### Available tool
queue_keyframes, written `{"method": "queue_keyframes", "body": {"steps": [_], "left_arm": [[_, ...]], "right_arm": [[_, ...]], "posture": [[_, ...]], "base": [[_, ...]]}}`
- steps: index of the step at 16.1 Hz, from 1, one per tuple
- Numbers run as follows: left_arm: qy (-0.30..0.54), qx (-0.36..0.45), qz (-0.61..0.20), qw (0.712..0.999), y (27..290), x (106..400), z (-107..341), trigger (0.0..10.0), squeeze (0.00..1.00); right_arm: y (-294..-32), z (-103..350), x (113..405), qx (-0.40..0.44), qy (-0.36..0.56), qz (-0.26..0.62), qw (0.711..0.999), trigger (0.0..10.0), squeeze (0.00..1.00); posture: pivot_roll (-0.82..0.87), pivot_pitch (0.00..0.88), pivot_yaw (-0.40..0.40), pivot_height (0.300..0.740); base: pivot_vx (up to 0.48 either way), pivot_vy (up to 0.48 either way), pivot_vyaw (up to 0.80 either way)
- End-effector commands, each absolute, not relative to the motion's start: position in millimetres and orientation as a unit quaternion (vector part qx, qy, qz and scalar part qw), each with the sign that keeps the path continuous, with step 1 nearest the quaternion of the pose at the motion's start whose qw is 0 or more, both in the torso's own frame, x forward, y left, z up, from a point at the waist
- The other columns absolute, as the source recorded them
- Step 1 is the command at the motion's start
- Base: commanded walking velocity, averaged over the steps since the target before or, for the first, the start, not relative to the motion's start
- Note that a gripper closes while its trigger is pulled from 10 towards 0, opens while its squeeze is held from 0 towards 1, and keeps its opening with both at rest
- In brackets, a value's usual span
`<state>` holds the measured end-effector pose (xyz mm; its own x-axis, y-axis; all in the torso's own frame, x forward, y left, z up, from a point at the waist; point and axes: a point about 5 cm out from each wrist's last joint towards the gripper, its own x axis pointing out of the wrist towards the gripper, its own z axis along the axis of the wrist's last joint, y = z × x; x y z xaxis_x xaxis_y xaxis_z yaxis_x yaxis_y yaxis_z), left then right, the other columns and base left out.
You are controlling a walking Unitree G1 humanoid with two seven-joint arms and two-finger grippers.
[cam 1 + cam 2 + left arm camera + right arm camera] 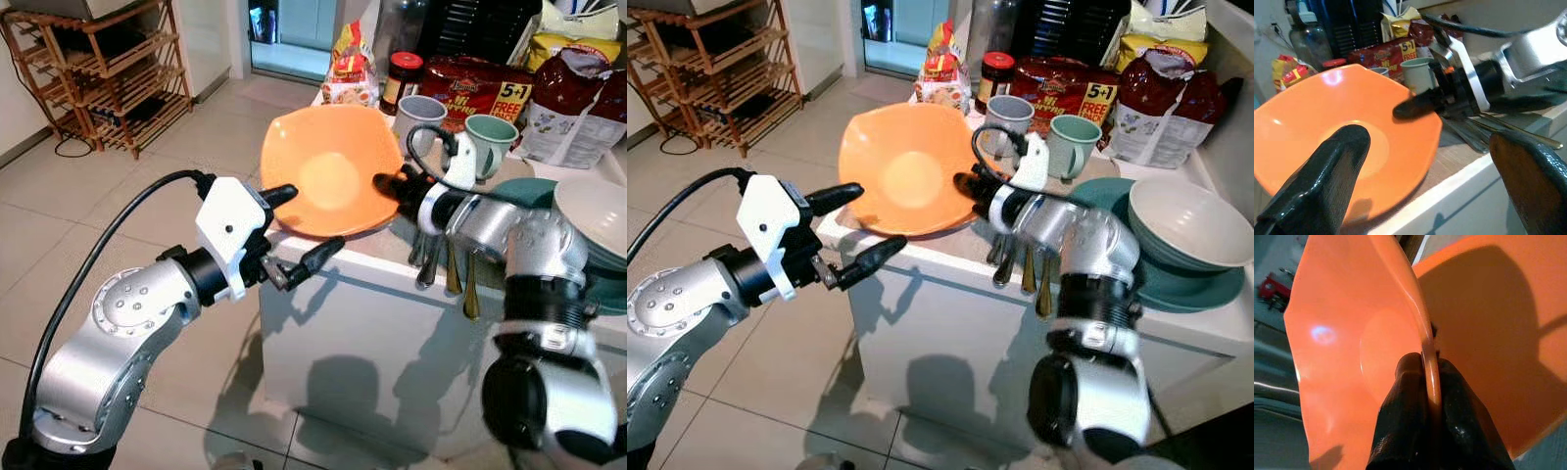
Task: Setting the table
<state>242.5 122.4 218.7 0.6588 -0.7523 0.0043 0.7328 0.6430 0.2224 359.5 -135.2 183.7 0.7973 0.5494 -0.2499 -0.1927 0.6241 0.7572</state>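
Note:
An orange bowl [328,171] stands tilted up on its edge at the left corner of the white counter [372,323], its hollow facing me. My right gripper [384,183] is shut on the bowl's right rim; in the right wrist view the fingers [1400,396] pinch the rim [1427,357]. A second orange surface [1498,333] lies just behind it. My left gripper [317,215] is open just off the counter's corner, at the bowl's lower left edge, one finger [1332,171] in front of the bowl [1327,122]. I cannot tell whether it touches.
Several pieces of cutlery [446,269] hang over the counter's front edge under my right arm. Behind stand two mugs [421,116], a jar [402,73] and snack bags [480,83]. A white bowl on teal plates [598,215] sits right. A wooden rack [98,69] stands far left.

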Motion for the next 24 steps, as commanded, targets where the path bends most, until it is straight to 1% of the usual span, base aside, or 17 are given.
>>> {"method": "queue_keyframes", "body": {"steps": [1,3,4,5,6,8,9,10,11,13,15,17,18,19,21,23,24], "left_arm": [[-0.052,0.102,-0.401,0.909,123,245,219,10.0,0.0],[-0.062,0.094,-0.372,0.921,127,250,220,10.0,0.0],[-0.082,0.082,-0.34,0.933,129,255,223,10.0,0.0],[-0.086,0.067,-0.322,0.94,130,257,224,10.0,0.0],[-0.09,0.049,-0.303,0.947,131,257,224,10.0,0.0],[-0.093,0.052,-0.305,0.946,127,248,220,10.0,0.0],[-0.09,0.054,-0.31,0.945,126,245,218,10.0,0.0],[-0.086,0.055,-0.313,0.944,122,242,214,10.0,0.0],[-0.086,0.053,-0.312,0.945,121,241,213,10.0,0.0],[-0.096,0.052,-0.301,0.947,121,247,218,10.0,0.0],[-0.102,0.052,-0.289,0.95,121,251,220,10.0,0.0],[-0.103,0.051,-0.278,0.954,120,251,219,10.0,0.0],[-0.096,0.057,-0.271,0.956,121,251,215,10.0,0.0],[-0.086,0.076,-0.254,0.96,123,252,209,10.0,0.0],[-0.069,0.068,-0.206,0.974,129,259,197,10.0,0.0],[-0.072,0.094,-0.197,0.973,130,262,192,10.0,0.0],[-0.06,0.092,-0.187,0.976,131,263,188,10.0,0.0]], "right_arm": [[-139,193,358,0.388,0.21,0.217,0.871,0.0,0.0],[-140,198,355,0.422,0.179,0.212,0.863,0.0,0.0],[-146,208,353,0.446,0.133,0.198,0.863,0.0,0.0],[-149,215,351,0.449,0.11,0.194,0.866,0.0,0.0],[-154,226,345,0.44,0.072,0.189,0.875,0.0,0.0],[-165,248,328,0.383,-0.014,0.16,0.91,0.0,0.0],[-169,252,324,0.377,-0.035,0.146,0.914,0.0,0.0],[-178,258,314,0.347,-0.075,0.109,0.928,10.0,0.0],[-179,260,305,0.321,-0.101,0.098,0.937,10.0,0.0],[-167,255,292,0.291,-0.1,0.121,0.944,10.0,0.0],[-162,253,292,0.286,-0.106,0.123,0.944,10.0,0.0],[-162,248,291,0.265,-0.121,0.095,0.952,10.0,0.0],[-162,245,290,0.268,-0.123,0.09,0.951,10.0,0.0],[-160,240,288,0.257,-0.116,0.093,0.955,10.0,0.0],[-157,234,283,0.243,-0.111,0.096,0.959,10.0,0.0],[-163,218,279,0.218,-0.098,0.073,0.968,10.0,0.0],[-166,210,275,0.215,-0.091,0.065,0.97,10.0,0.0]], "posture": [[0.11,0.0,-0.077,0.74],[0.11,0.0,-0.08,0.74],[0.11,0.0,-0.077,0.74],[0.11,0.0,-0.075,0.74],[0.11,0.0,-0.076,0.74],[0.1,0.0,-0.073,0.74],[0.1,0.0,-0.073,0.74],[0.09,0.0,-0.074,0.74],[0.08,0.0,-0.068,0.74],[0.08,0.0,-0.069,0.74],[0.09,0.0,-0.078,0.74],[0.11,0.0,-0.095,0.74],[0.11,0.0,-0.098,0.74],[0.11,0.0,-0.095,0.74],[0.09,0.0,-0.082,0.74],[0.08,0.0,-0.077,0.74],[0.08,0.0,-0.075,0.74]], "base": [[0.0,0.0,0.0],[0.0,0.0,0.0],[0.0,0.0,0.0],[0.0,0.0,0.0],[0.0,0.0,0.0],[0.0,0.0,0.0],[0.0,0.0,0.0],[0.0,0.0,0.0],[0.0,0.0,0.0],[-0.354,0.0,0.0],[-0.401,0.0,0.0],[-0.441,0.0,0.0],[-0.442,0.0,0.0],[0.0,0.0,0.0],[0.0,0.0,0.0],[0.0,0.0,0.0],[0.0,0.0,0.0]]}}
